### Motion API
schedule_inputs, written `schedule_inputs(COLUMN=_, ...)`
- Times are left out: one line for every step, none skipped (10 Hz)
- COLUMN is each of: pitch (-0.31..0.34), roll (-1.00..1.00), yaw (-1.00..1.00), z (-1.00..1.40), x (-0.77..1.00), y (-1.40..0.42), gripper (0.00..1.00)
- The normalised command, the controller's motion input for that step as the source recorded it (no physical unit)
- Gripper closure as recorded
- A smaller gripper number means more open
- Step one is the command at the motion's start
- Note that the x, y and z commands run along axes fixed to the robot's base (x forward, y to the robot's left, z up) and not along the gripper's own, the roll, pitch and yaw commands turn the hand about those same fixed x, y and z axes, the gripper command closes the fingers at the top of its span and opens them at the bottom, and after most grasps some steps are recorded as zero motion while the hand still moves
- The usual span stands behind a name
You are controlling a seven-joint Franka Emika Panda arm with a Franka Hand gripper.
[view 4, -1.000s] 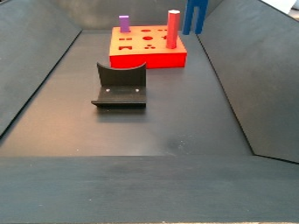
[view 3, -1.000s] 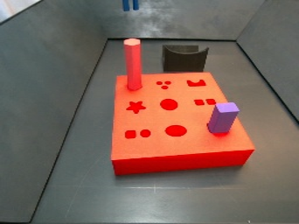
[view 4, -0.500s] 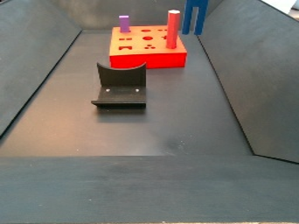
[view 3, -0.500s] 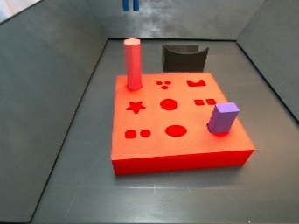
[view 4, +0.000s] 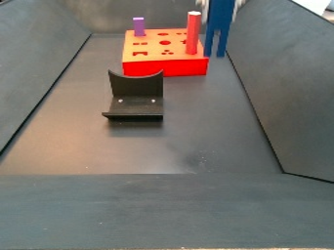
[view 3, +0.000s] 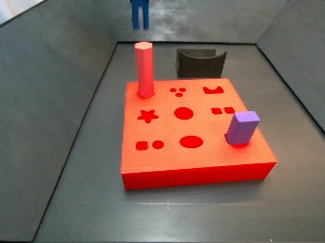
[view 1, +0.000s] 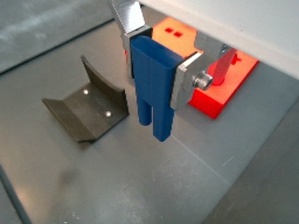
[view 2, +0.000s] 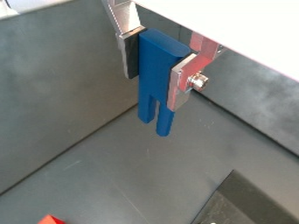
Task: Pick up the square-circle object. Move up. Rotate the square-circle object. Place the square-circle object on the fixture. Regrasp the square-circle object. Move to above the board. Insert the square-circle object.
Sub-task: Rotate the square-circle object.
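The square-circle object point(view 1: 155, 83) is a dark blue block hanging upright with its two short legs pointing down. My gripper point(view 1: 160, 57) is shut on its upper part, one silver finger on each narrow edge; both wrist views show this point(view 2: 158, 66). It hangs in the air well above the floor, behind the red board point(view 3: 191, 161), near the back wall point(view 3: 139, 13). The dark fixture point(view 4: 135, 95) stands on the floor apart from the block point(view 4: 220, 27). The block shows in both side views, the fingers only in one, just at its top edge.
On the board stand a tall red post point(view 3: 144, 69) and a purple block point(view 3: 242, 127). Star, round and square holes mark its top. Sloping grey walls close in the floor on all sides.
The blue block has come lower in both side views. Board, post, purple block and fixture have not moved.
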Motion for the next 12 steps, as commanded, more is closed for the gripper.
schedule_inputs(pitch=-0.036, roll=-0.15, yaw=-0.06, z=-1.0, x=0.02, y=0.01, gripper=1.0)
schedule_inputs(pitch=-0.032, roll=-0.16, yaw=-0.05, z=-1.0, x=0.03, y=0.01, gripper=1.0)
schedule_inputs(pitch=-0.026, roll=-0.17, yaw=-0.04, z=-1.0, x=0.03, y=0.01, gripper=1.0)
schedule_inputs(pitch=-0.021, roll=-0.18, yaw=-0.04, z=-1.0, x=0.04, y=0.01, gripper=1.0)
schedule_inputs(pitch=-0.03, roll=-0.19, yaw=-0.03, z=-1.0, x=0.04, y=0.01, gripper=1.0)
schedule_inputs(pitch=-0.037, roll=-0.19, yaw=-0.03, z=-1.0, x=0.04, y=0.01, gripper=1.0)
schedule_inputs(pitch=-0.039, roll=-0.2, yaw=-0.03, z=-1.0, x=0.04, y=0.01, gripper=1.0)
schedule_inputs(pitch=-0.04, roll=-0.21, yaw=-0.02, z=-0.93, x=0.04, y=0.01, gripper=1.0)
schedule_inputs(pitch=-0.038, roll=-0.22, yaw=-0.02, z=-0.75, x=0.03, y=0.01, gripper=1.0)
schedule_inputs(pitch=-0.036, roll=-0.22, yaw=-0.02, z=-0.62, x=0.03, y=0.01, gripper=1.0)
schedule_inputs(pitch=-0.033, roll=-0.23, yaw=-0.01, z=-0.45, x=0.03, y=0.01, gripper=1.0)
schedule_inputs(pitch=-0.029, roll=-0.23, yaw=-0.01, z=-0.32, x=0.03, y=0.01, gripper=1.0)
